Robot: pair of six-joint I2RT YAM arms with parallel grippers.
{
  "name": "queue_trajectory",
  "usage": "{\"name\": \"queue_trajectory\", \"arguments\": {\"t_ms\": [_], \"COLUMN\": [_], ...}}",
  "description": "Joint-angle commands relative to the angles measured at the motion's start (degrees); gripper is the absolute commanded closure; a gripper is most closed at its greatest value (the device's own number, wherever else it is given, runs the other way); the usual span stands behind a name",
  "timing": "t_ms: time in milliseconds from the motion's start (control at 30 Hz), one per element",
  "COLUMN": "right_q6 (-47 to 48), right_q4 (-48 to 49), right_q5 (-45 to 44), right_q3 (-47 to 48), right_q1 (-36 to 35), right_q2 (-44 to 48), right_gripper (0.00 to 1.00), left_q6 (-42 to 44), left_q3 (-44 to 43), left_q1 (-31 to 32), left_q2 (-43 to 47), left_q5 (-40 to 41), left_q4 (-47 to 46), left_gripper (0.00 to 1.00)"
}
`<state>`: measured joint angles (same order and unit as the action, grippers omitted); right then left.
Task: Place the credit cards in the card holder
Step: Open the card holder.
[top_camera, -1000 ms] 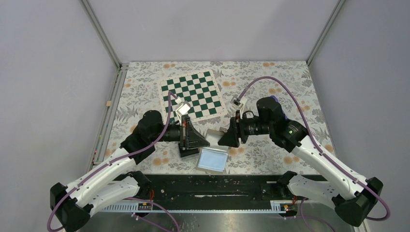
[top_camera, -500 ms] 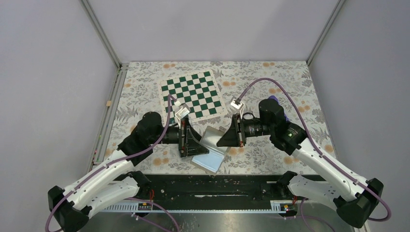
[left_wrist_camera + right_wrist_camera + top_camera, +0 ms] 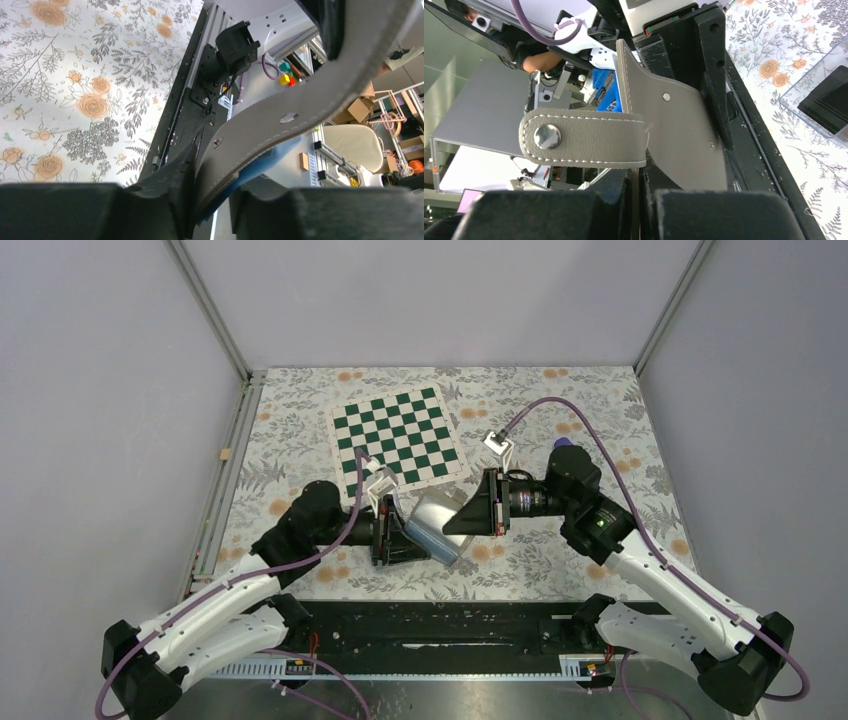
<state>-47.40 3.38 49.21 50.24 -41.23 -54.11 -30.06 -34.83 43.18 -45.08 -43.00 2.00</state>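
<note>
Taupe leather folding wallet (image 3: 437, 512) hangs above the floral-print tablecloth (image 3: 560, 410) between my two arms in the overhead view. My left gripper (image 3: 408, 540) and right gripper (image 3: 455, 522) meet at it near the front of the table, with the green-and-white chessboard mat (image 3: 398, 436) lying behind them. The cards cannot be made out from up here.

From the left wrist, my fingers (image 3: 170, 185) are clamped on the wallet's lower edge, and its bright blue lining (image 3: 265, 160) shows between the taupe leaves.

From the right wrist, my right jaws are pressed together on the wallet's flap, just under its snap-button strap (image 3: 584, 139). At the right edge of that view, the clear acrylic rectangular box sits on the cloth, off to the side of the wallet, with a flat black rectangular credit card (image 3: 831, 97) inside it.
</note>
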Motion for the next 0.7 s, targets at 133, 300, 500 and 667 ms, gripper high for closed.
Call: {"name": "queue_trajectory", "arguments": {"t_ms": [133, 300, 500, 667], "right_q6": [-3.05, -0.54, 1.36, 3.15], "right_q4": [0.15, -5.38, -7.7, -10.53], "right_q5": [5.79, 5.98, -0.1, -10.85], "right_q3": [1.76, 1.36, -0.19, -2.05], "right_q1": [-0.02, 0.01, 0.03, 0.61], "right_q2": [2.09, 2.72, 3.61, 3.69], "right_gripper": [1.0, 1.0, 1.0, 1.0], "left_q6": [1.58, 1.39, 2.89, 6.22], "left_q3": [-3.14, -5.93, -5.45, -2.99], "left_q1": [0.13, 0.13, 0.08, 0.15], "left_q2": [-6.19, -8.62, -4.66, 4.38], "left_q5": [4.78, 5.83, 9.87, 17.81], "left_q4": [-10.81, -12.19, -8.88, -0.04], "left_gripper": [0.81, 0.82, 0.56, 0.33]}}
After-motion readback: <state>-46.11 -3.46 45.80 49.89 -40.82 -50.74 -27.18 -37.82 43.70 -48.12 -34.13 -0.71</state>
